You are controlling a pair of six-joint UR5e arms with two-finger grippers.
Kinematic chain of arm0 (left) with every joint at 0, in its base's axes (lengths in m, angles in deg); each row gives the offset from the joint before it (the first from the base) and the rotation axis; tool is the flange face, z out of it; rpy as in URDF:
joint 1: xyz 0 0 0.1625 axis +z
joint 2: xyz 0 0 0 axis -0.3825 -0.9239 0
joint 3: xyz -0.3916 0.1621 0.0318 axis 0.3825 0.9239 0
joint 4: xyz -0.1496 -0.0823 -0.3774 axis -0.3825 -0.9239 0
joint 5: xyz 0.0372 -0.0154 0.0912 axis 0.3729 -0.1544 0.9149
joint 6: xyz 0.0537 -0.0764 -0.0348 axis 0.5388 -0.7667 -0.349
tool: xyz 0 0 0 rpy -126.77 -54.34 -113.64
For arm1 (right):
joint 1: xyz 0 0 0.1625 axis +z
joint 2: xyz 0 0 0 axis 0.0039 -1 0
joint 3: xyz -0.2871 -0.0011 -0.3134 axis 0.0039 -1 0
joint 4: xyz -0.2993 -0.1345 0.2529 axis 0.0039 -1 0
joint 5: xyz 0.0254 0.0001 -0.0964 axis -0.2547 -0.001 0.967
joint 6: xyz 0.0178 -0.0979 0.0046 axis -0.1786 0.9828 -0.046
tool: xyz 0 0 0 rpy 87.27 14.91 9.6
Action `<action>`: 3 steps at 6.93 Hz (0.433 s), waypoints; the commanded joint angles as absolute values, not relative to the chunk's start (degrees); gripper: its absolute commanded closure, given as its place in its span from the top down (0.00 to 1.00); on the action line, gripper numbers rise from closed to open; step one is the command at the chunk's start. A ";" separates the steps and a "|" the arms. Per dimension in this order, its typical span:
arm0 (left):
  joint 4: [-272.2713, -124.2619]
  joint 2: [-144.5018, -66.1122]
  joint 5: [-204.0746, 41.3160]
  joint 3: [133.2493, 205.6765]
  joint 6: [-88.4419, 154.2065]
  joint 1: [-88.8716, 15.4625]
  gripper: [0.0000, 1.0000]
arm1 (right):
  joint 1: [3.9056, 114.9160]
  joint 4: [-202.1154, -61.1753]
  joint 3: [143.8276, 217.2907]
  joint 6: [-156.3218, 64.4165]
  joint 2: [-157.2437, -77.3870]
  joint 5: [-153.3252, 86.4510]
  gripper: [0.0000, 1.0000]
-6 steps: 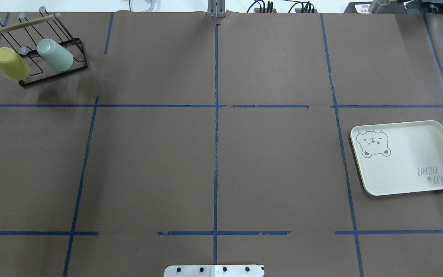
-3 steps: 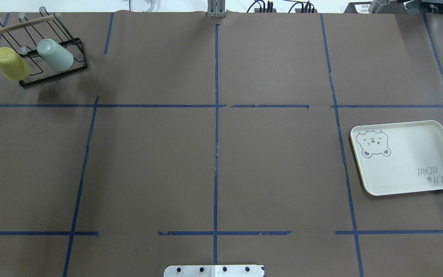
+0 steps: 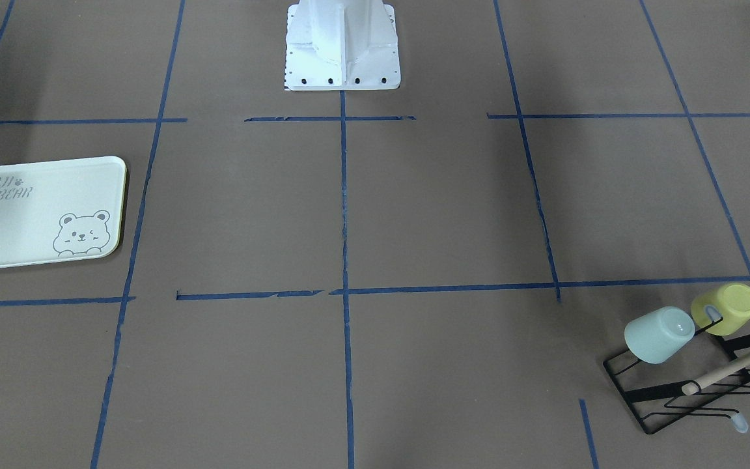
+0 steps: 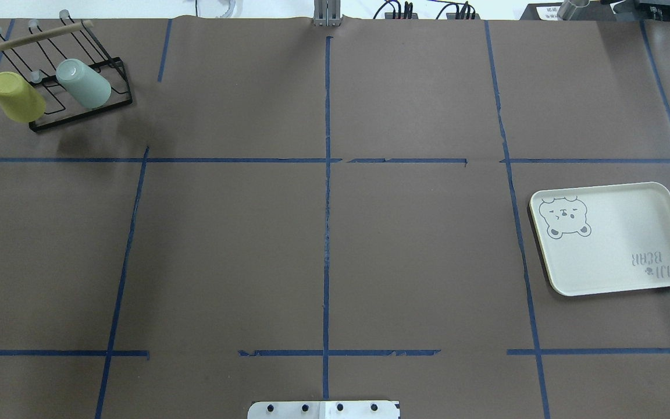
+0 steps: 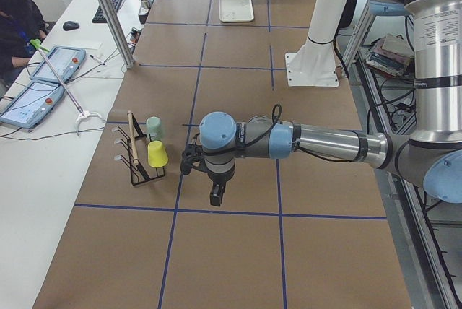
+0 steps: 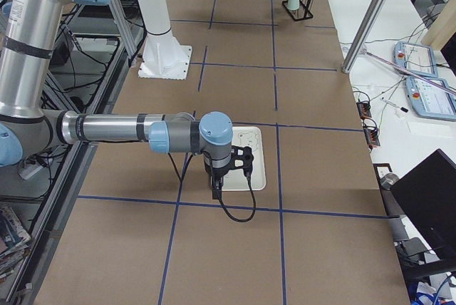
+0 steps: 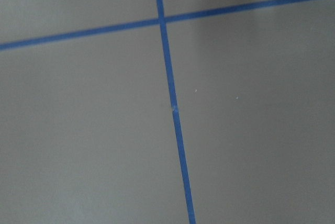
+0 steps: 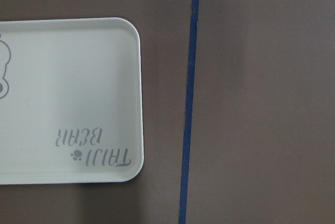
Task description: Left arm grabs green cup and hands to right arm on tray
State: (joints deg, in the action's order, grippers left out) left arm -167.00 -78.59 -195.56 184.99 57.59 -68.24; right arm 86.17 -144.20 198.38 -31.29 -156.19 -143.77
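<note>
Green cup (image 4: 84, 83) is kept inverted and tilted by a rack (image 4: 115, 99) peg, upper left overhead, tray (image 4: 620, 233) laid at right; whether left end effector (image 5: 215, 197) or right end effector (image 6: 215, 192) is open cannot be told.

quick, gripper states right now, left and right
left gripper: cannot tell, seen only from the side
right gripper: cannot tell, seen only from the side

Overhead and front cameras look steeply down from opposite sides, sharing the tray (image 4: 614, 250); end cameras sight along the tabletop (image 5: 238, 251); wrist cameras sit close, the right closest.
</note>
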 commanded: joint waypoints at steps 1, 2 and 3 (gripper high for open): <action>-170.92 -84.12 -196.07 184.66 51.63 -68.21 1.00 | 86.18 -144.20 198.31 -31.30 -156.14 -143.75 1.00; -173.63 -84.39 -195.90 185.80 41.74 -68.04 1.00 | 86.18 -144.20 198.31 -31.30 -156.14 -143.83 1.00; -182.88 -84.48 -195.90 185.98 38.59 -67.34 1.00 | 86.18 -144.20 198.31 -31.30 -156.14 -143.83 1.00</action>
